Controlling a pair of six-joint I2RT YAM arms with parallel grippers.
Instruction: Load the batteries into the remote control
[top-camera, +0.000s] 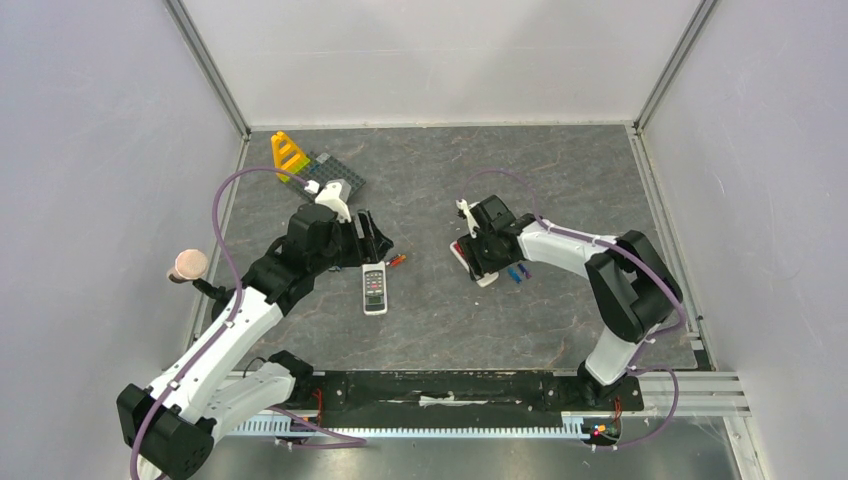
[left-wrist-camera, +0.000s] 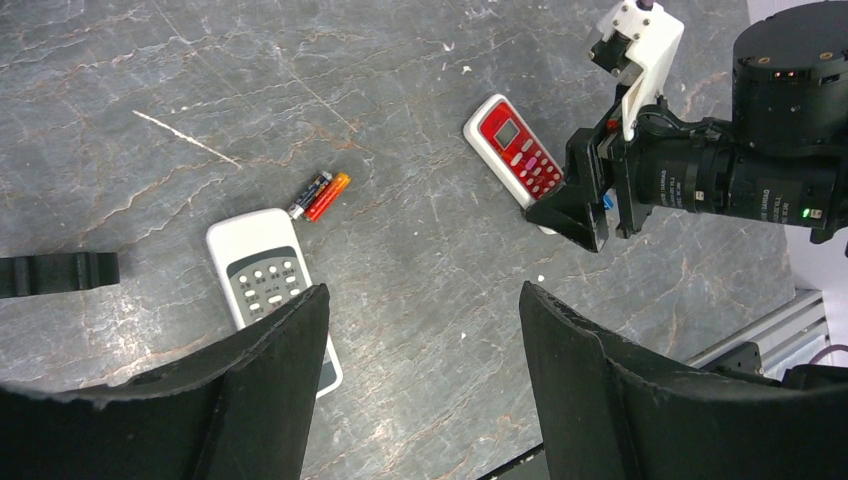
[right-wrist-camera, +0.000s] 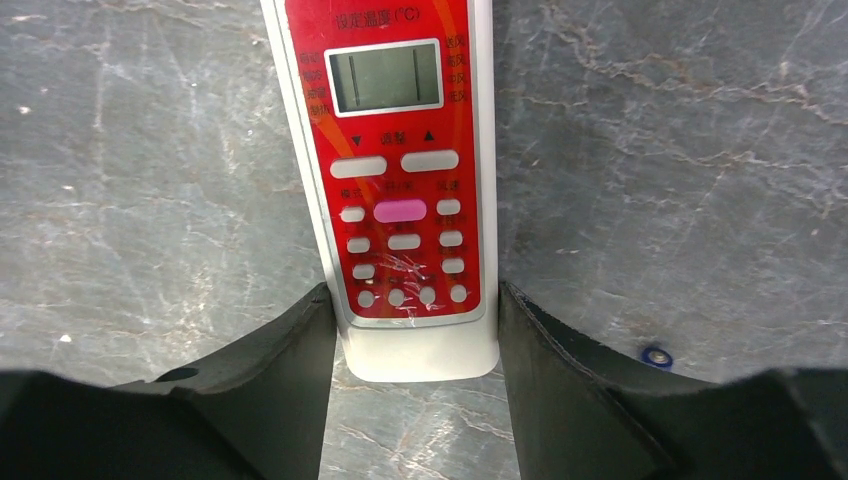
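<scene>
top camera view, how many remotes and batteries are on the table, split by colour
white remote: 1
red remote: 1
red-orange battery: 1
black battery: 1
blue batteries: 2
total: 6

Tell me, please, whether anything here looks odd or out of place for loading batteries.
Both the red remote and the white remote lie buttons-up, so their backs face the table. A yellow and grey toy brick set sits, unrelated, in the far left corner. Crinkled clear film covers the red remote's lower buttons.
</scene>
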